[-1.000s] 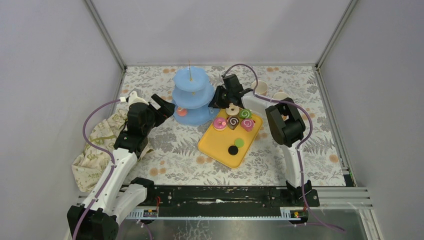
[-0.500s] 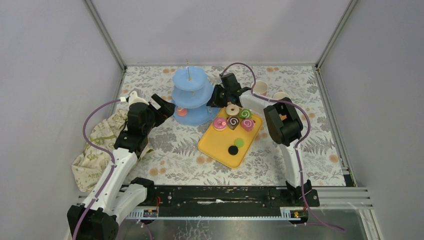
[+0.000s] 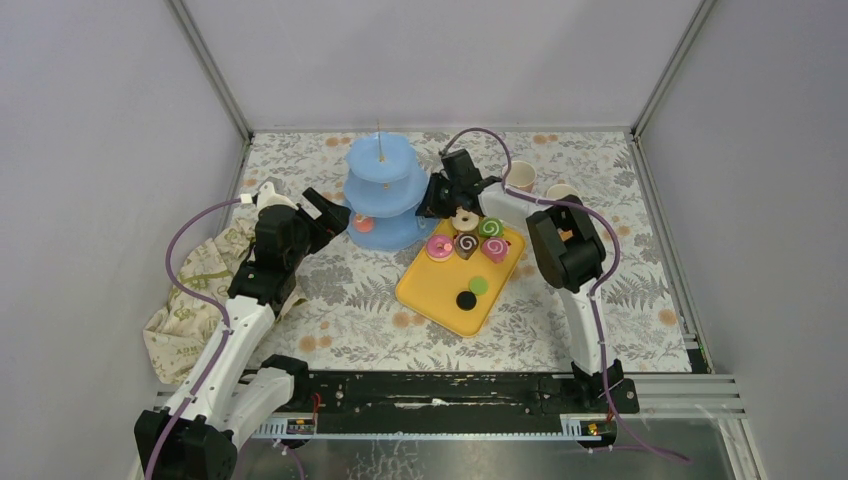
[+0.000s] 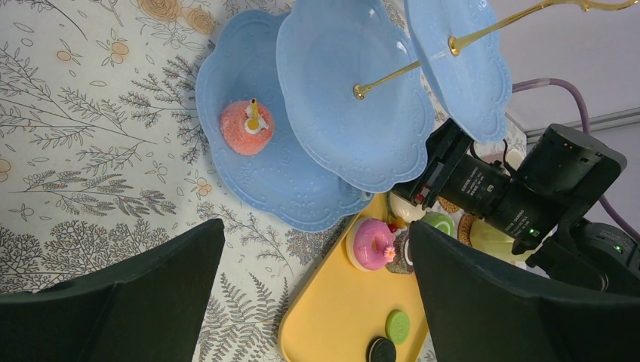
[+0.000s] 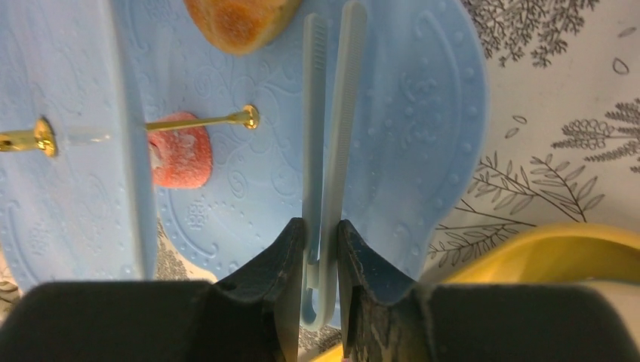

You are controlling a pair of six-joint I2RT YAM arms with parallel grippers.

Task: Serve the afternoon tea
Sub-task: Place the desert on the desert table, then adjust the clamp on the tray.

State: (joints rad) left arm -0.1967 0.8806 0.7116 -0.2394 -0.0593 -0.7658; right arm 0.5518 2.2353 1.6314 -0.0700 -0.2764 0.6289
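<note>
Right gripper (image 5: 317,226) is pinched narrow on the tongs (image 5: 332,113), whose tips reach ahead over the stand (image 5: 423,113). The brown pastry (image 5: 238,23) sits just left of the tips — can't tell if it's held. Set it down low and keep the tongs level — left gripper (image 4: 313,256) is wide open and empty.

- Walls (image 3: 100,150): plain pale grey panels at 9, 12 and 3 o'clock, matt and evenly lit.
- Frame posts (image 3: 210,70): silver metal, leaning outward from the 11 and 1 o'clock corners.
- Table (image 3: 350,300): fills the centre. It is covered by a white cloth printed with grey ferns and orange blossoms.
- Rail (image 3: 440,385): black, with silver slotted bars, along the 6 o'clock edge.
</note>
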